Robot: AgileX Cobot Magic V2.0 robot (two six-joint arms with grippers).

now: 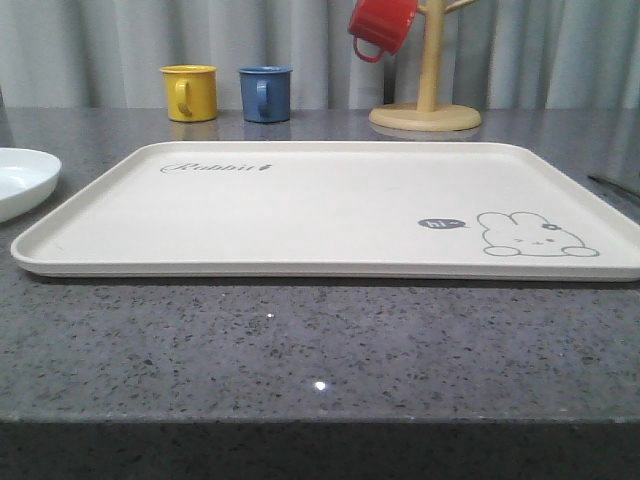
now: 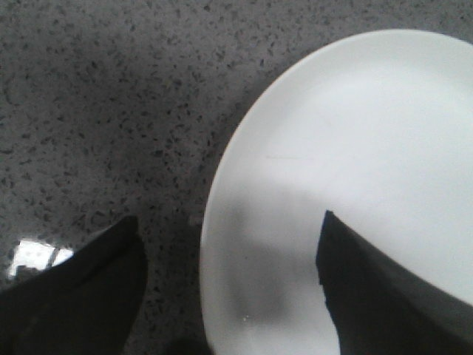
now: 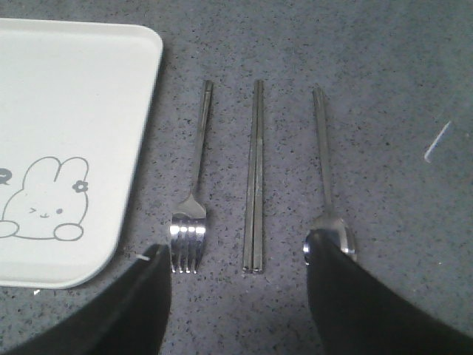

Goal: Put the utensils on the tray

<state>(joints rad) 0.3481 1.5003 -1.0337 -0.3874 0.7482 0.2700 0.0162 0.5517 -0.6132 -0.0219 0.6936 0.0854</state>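
The cream tray (image 1: 300, 215) with "Rabbit" script and a rabbit drawing lies bare across the middle of the grey table; its corner (image 3: 66, 133) appears in the right wrist view too. A white plate (image 1: 20, 180) sits off the tray's left end. My left gripper (image 2: 229, 229) is open and straddles the plate's rim (image 2: 222, 222), one finger over the plate, one over the table. To the tray's right lie a steel fork (image 3: 194, 185), a chopstick pair (image 3: 256, 177) and a spoon (image 3: 327, 185), side by side. My right gripper (image 3: 236, 255) is open above the chopsticks' near end, holding nothing.
A yellow mug (image 1: 190, 92) and a blue mug (image 1: 265, 93) stand behind the tray. A wooden mug tree (image 1: 427, 100) with a red mug (image 1: 382, 25) hung on it stands at the back right. The table's front edge is near.
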